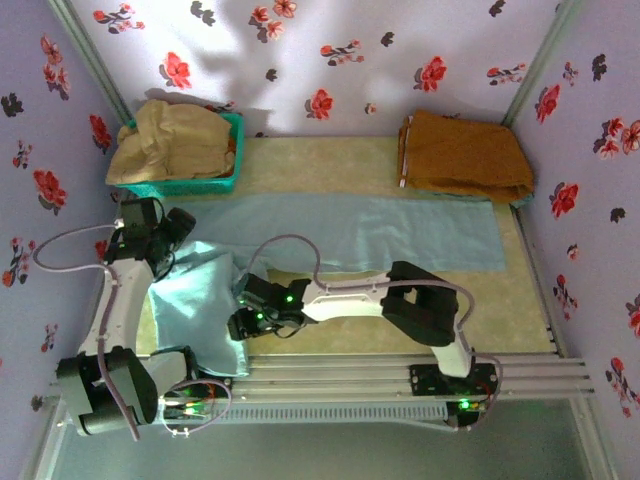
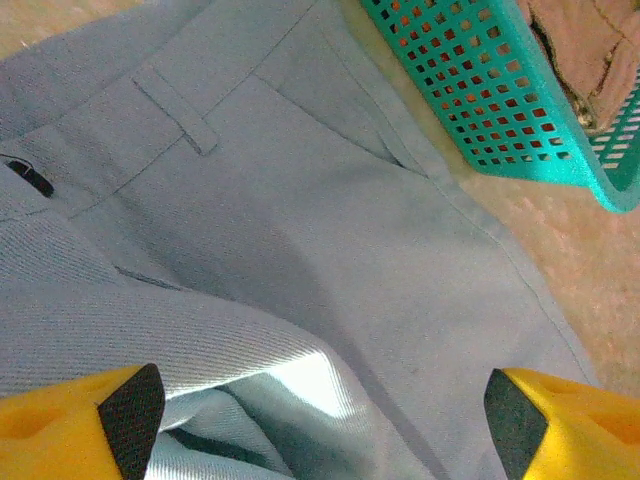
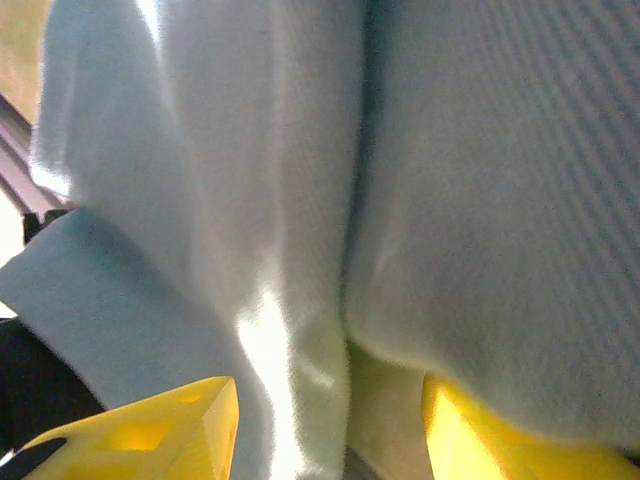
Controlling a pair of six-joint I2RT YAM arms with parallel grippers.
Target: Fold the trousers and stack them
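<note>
Left jaws stand wide just above the trousers [image 2: 300,250] at the waistband, with the green basket [image 2: 470,80] beyond them. Right jaws are half apart with 1 trouser fold between; I cannot tell whether they grip.

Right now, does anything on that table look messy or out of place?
Yes: one trouser leg lies flat along the table, but the other is rumpled at the left and hangs over the front edge.

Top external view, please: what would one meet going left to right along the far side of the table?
Teal basket holding the beige garment → bare table → folded orange-brown garment.
</note>
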